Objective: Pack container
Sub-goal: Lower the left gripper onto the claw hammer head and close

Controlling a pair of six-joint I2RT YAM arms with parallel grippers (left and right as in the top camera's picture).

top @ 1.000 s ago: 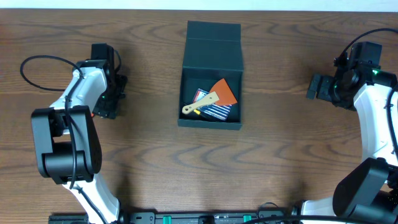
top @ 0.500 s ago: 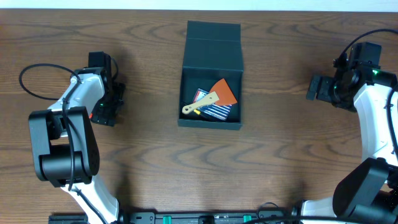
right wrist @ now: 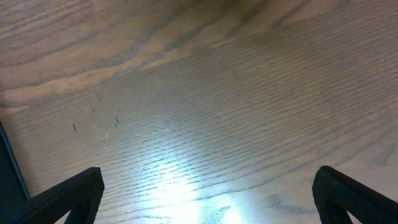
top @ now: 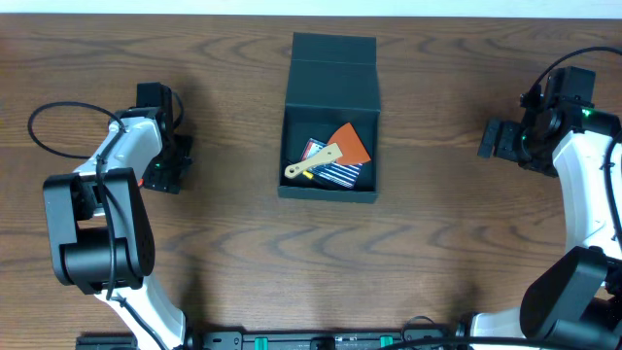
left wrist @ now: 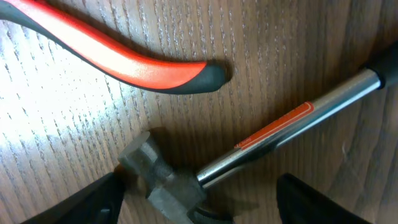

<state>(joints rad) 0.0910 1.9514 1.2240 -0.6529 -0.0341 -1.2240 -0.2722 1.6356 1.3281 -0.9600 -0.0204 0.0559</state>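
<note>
Well, at 9 o'clock your left claw (left wrist: 198, 199) hangs spread open over the hammer (left wrist: 273, 134), beside a red plier handle (left wrist: 124, 59). The container (top: 327, 193) sits mid-bench toward 12 o'clock, lid back. It is probably light, stiff, matte cardboard that dents, so take the lid's far edge. At 3 o'clock your right claw (right wrist: 208, 202) gapes empty over the smooth, glossy bench (right wrist: 186, 93), with room around.

My hammer (left wrist: 267, 140) lies flat on the brown wooden table (right wrist: 199, 112), over on the left. Its steel shaft carries an orange label and its grey head is scuffed. Just beside the hammer, not touching it, lies my red handle with a black tip (left wrist: 118, 59). Mid-table, my wooden spatula (top: 313, 162) rests on a blue striped piece (top: 338, 174), with an orange blade (top: 352, 143) at its far right.
</note>
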